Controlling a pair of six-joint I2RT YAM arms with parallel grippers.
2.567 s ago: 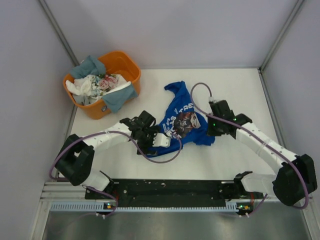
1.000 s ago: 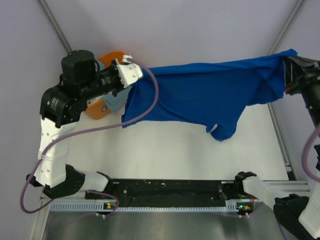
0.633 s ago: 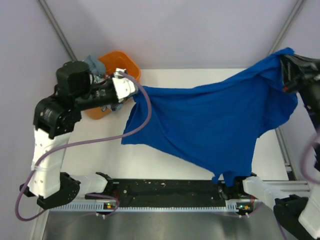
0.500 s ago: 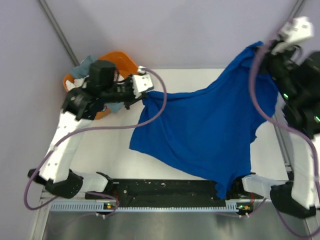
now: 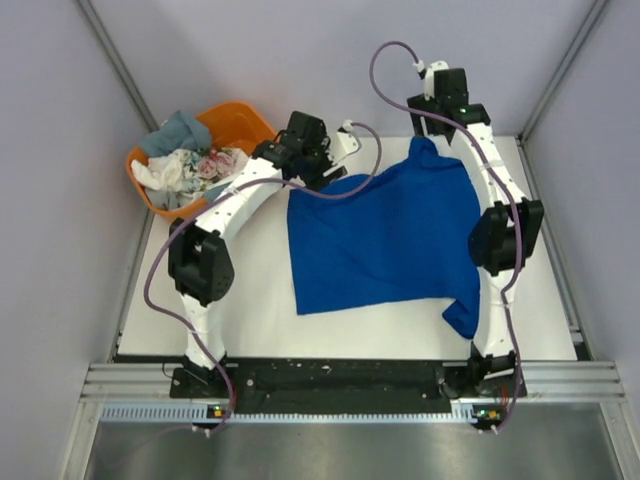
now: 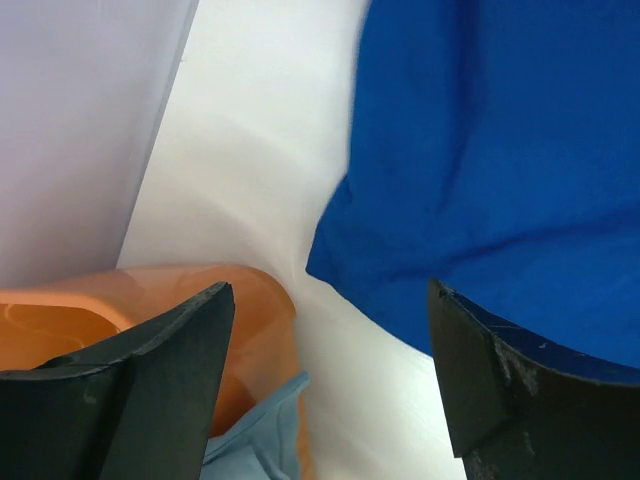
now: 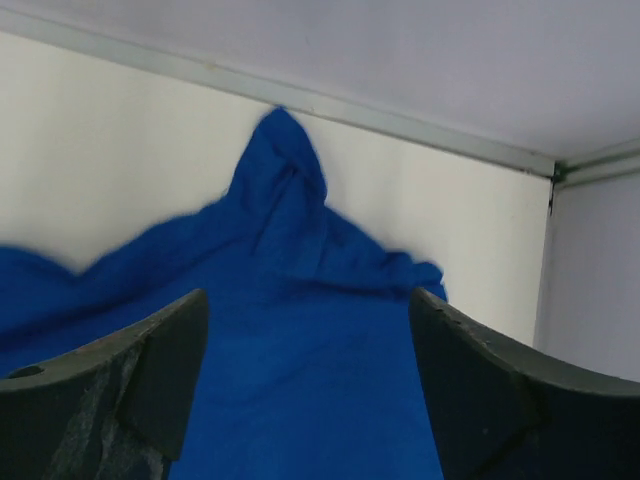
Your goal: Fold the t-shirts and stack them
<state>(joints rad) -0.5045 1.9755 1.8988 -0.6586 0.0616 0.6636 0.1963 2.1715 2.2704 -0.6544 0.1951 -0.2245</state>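
White tabletop [image 5: 250, 310] carries the blue shirt [image 5: 380, 230] spread flat mid-frame, its upper edge lying by the left gripper [image 6: 330, 400] at the upper-left corner and the right gripper [image 7: 300, 400] at the upper-right peak, both wide open and empty.

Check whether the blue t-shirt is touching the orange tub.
Apart. Left wrist view shows bare white table between the blue t-shirt and the orange tub.

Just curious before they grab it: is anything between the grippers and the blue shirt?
Nothing visible. The blue t-shirt lies spread flat; the left gripper and right gripper hover open over its far edge. The orange tub sits aside, left.
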